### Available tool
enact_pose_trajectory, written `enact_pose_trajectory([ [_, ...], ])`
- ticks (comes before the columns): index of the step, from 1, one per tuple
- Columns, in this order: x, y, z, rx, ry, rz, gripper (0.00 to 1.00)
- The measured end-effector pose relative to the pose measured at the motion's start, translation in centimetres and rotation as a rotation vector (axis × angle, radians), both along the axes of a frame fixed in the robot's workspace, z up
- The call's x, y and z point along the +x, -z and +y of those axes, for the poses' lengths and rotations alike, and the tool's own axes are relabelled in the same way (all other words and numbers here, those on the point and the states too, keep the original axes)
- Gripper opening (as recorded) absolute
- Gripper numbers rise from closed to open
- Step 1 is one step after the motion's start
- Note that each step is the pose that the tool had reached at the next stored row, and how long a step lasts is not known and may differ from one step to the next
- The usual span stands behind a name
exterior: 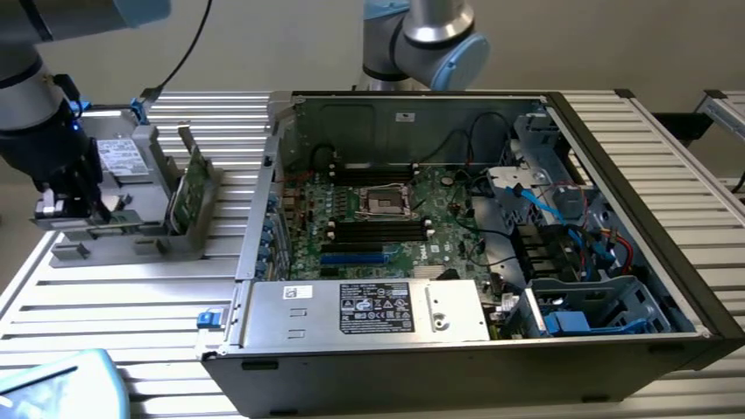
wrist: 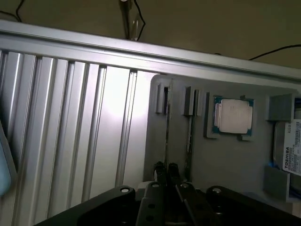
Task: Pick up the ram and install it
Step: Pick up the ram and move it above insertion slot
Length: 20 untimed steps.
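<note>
The ram (wrist: pixel 167 127) is held on edge above its slot in the grey holder (wrist: pixel 225 160), seen as a thin dark line. My gripper (wrist: pixel 166 168) sits right over it, its two fingertips close together with the stick between them, shut on the ram. In the exterior view the gripper (exterior: pixel 58 209) is low over the holder's (exterior: pixel 140 236) near-left end, far to the left of the open computer case (exterior: pixel 605 262). The black memory slots (exterior: pixel 372 229) lie on the motherboard inside the case.
A second thin board (wrist: pixel 190 132) stands in the neighbouring slot. A silver CPU (wrist: pixel 233 115) and a hard drive (wrist: pixel 289 150) rest in the holder; a taller green card (exterior: pixel 187 188) stands upright there. Another robot arm (exterior: pixel 425 39) stands behind the case. A power supply (exterior: pixel 366 310) fills the case's front.
</note>
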<state>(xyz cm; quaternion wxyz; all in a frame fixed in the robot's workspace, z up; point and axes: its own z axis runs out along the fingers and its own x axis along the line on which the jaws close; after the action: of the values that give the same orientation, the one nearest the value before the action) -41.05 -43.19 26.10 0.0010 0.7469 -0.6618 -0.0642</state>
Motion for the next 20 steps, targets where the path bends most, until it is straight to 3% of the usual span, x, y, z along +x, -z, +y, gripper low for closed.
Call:
enact_pose_trajectory([
  [8, 1.6, -3.64, -0.57, 0.0, 0.0, 0.0176, 0.14],
  [13, 2.5, -5.61, -1.06, 0.0, 0.0, 0.0359, 0.14],
  [20, 4.7, -8.01, -1.29, 0.0053, 0.0, 0.0452, 0.14],
])
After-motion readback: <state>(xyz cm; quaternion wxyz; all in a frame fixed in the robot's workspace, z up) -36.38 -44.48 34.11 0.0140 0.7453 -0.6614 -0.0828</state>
